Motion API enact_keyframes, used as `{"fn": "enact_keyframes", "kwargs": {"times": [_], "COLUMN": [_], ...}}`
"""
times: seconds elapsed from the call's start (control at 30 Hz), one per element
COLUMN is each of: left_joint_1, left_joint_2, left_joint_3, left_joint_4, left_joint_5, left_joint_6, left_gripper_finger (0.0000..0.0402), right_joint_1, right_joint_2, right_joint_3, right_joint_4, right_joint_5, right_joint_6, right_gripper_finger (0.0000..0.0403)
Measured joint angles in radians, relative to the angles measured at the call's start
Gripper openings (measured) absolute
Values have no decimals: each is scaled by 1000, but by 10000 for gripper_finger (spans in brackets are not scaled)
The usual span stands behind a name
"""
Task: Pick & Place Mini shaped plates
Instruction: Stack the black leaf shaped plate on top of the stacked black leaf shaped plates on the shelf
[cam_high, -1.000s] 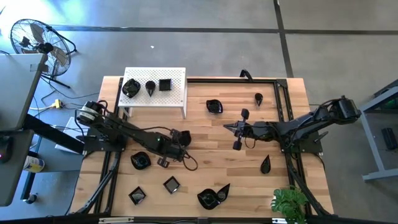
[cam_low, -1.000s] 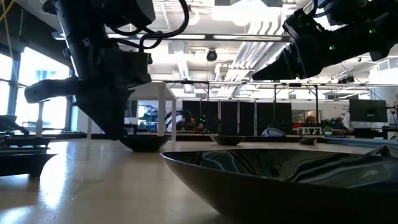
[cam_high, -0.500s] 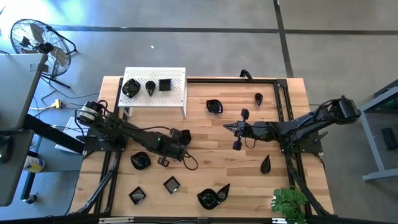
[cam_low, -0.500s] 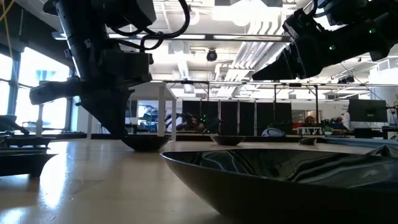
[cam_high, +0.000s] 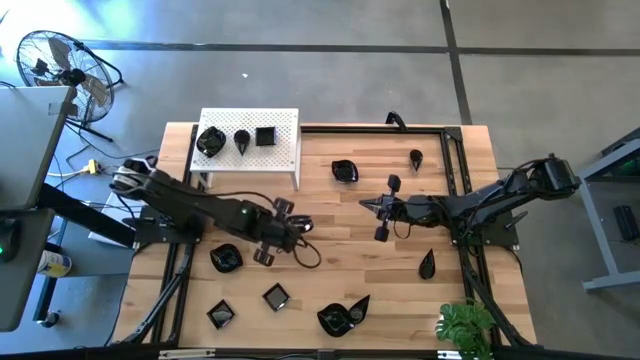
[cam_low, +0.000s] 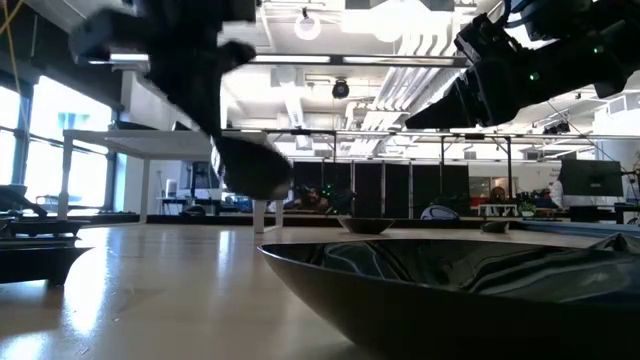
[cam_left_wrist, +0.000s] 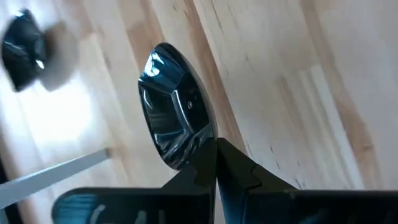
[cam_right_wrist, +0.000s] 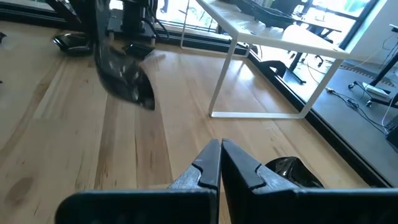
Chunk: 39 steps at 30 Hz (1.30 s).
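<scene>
My left gripper is at the table's middle, shut on a small glossy black dish, which also shows lifted in the low view. My right gripper hovers to its right with its fingers shut on nothing. Three black dishes sit on the white perforated stand at the far left. Other dishes lie flat on the wood: one and one on the far side, one on the right, and several near the front edge, such as one and one. My left gripper pinches the dish's rim between its two fingers at the edge nearest the wrist. The dish is lifted clear of the table and stands tilted, sticking out beyond the fingertips.
The stand's thin white legs rise from the wood between the two arms' reach. A black rail frame runs along the table's right and far sides. A plant sits at the front right corner. Bare wood lies between the two grippers.
My left gripper has closed on the dish and risen. The dish rested on the table before and now hangs clear above it. The left arm's base end has swung slightly toward the table's left edge.
</scene>
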<state>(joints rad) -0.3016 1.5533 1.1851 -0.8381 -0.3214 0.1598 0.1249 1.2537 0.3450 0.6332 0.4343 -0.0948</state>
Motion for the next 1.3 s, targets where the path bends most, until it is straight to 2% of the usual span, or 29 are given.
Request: {"fn": "enact_keyframes", "kwargs": {"times": [0.13,0.33,0.63,0.83,1.1,1.3], "left_joint_1": [0,0,0,0,-7,4], "left_joint_2": [-31,-67,-81,-124,-256,-379], "left_joint_3": [81,211,323,328,322,221], "left_joint_4": [-74,-226,-512,-656,-735,-734], "left_joint_5": [-22,-124,-347,-433,-501,-541], "left_joint_6": [-7,-39,-105,-213,-327,-329], "left_gripper_finger": [0,0,0,0,0,0], "right_joint_1": [0,0,0,0,0,0], "right_joint_2": [0,0,0,0,0,0], "right_joint_3": [0,0,0,0,0,0], "right_joint_4": [-5,-7,-7,-7,-8,-7], "right_joint_5": [0,-13,-23,-25,-41,-48], "right_joint_6": [0,0,0,7,9,16], "right_gripper_finger": [2,2,2,1,1,1]}}
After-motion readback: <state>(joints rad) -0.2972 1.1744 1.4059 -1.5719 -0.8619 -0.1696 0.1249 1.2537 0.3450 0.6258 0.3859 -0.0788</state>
